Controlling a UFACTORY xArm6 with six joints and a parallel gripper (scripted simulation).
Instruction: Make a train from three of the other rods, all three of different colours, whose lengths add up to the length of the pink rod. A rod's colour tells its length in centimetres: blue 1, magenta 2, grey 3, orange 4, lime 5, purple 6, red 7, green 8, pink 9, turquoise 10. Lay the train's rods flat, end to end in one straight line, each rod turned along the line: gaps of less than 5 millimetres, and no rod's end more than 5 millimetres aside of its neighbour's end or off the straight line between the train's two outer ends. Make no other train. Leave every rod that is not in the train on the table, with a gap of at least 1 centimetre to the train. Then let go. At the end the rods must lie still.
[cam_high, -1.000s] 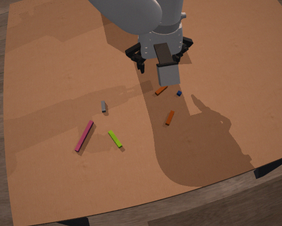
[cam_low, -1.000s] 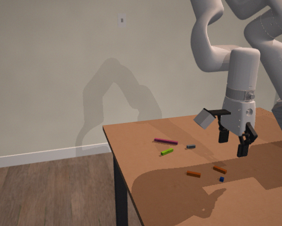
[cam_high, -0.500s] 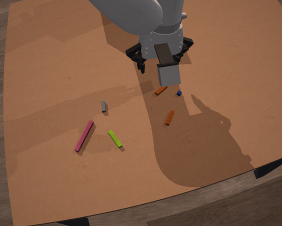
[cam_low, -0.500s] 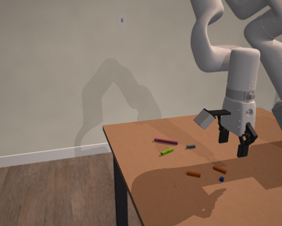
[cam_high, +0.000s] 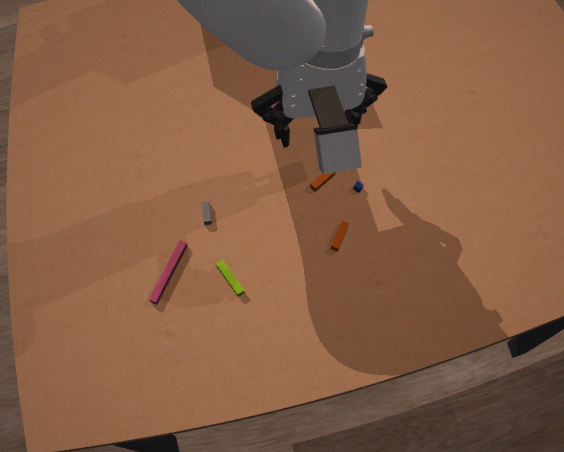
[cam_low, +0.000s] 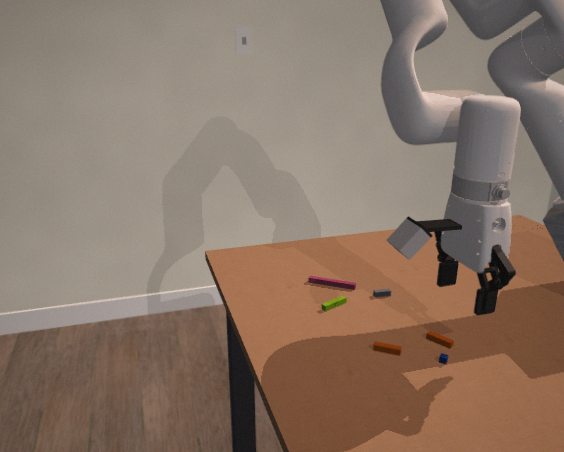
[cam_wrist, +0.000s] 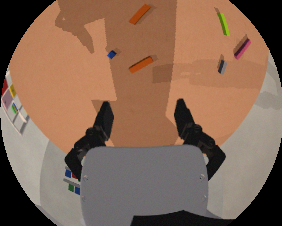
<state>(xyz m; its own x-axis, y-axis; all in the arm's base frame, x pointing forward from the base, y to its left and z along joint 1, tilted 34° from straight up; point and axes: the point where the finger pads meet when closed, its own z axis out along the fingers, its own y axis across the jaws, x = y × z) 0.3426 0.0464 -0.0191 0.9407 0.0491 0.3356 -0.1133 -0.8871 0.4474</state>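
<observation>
My gripper (cam_high: 320, 132) (cam_low: 466, 299) (cam_wrist: 143, 107) is open and empty, above the table. The pink rod (cam_high: 169, 272) (cam_low: 332, 283) (cam_wrist: 242, 48) lies flat. The lime rod (cam_high: 230, 278) (cam_low: 334, 303) (cam_wrist: 224, 24) and the grey rod (cam_high: 206, 213) (cam_low: 382, 293) (cam_wrist: 222, 66) lie near it, apart and differently turned. One orange rod (cam_high: 323, 181) (cam_low: 440, 339) (cam_wrist: 141, 64) is nearest the gripper; the wrist camera meets its upper end in the top view. The small blue rod (cam_high: 358, 186) (cam_low: 443, 358) (cam_wrist: 112, 54) lies beside it, not touching. A second orange rod (cam_high: 340, 235) (cam_low: 387, 348) (cam_wrist: 140, 14) lies farther out.
All rods lie separately on the brown table (cam_high: 125, 370) (cam_low: 480, 400). Its front edge runs below them in the top view. The arm's shadow covers both orange rods and the blue rod. Coloured blocks or boxes show beyond the table at the left of the wrist view.
</observation>
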